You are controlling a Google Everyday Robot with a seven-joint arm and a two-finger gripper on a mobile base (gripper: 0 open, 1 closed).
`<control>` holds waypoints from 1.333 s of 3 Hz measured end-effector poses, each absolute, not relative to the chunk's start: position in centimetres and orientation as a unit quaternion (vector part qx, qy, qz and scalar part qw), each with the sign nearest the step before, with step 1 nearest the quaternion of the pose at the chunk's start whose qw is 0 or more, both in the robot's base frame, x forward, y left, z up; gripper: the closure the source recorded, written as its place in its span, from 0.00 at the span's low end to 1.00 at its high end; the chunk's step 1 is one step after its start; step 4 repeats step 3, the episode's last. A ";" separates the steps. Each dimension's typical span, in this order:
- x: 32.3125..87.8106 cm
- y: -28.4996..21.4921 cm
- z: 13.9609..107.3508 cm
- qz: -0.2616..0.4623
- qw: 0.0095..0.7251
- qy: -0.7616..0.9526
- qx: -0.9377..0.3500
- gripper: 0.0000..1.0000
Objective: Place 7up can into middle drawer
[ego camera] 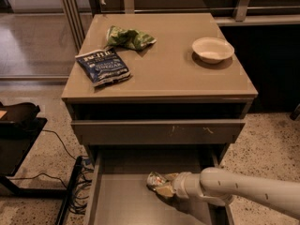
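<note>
Down in the pulled-out middle drawer [121, 201], toward the right of its smooth grey-brown floor, the gripper [165, 188] was opening its two fingers at the 7up can [155, 180]. The can was a crumpled, silvery thing with green print. It lay tilted on its side at the tip of the gripper, well inside the drawer's thin side walls. Whether it touched the floor or hung just over it could not be told. The pale robot arm [243, 196] reached in low from the right edge and crossed the drawer's right wall.

Above the open tray, the upper drawer [140, 131] stood slightly out, its plain front bearing a few pale scratches. On the table [178, 78] a dark blue chip bag [103, 67] lay near the front left corner, and a wrinkled green snack bag [129, 37] lay just behind it. A shallow cream bowl [213, 49] sat well apart at the back right. Left of the cabinet, a black stand [18, 121] stood on the speckled floor, with dark cables [61, 172] trailing beside it.
</note>
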State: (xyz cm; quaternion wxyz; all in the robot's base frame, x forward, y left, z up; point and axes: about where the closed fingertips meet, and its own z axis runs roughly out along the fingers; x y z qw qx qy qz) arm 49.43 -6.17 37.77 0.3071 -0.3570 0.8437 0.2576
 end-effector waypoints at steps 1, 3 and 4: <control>49.4 -6.2 37.8 0.258 0.307 0.844 -0.357 0.12; 49.4 -6.2 37.8 0.258 0.307 0.844 -0.357 0.00; 49.4 -6.2 37.8 0.258 0.307 0.844 -0.357 0.00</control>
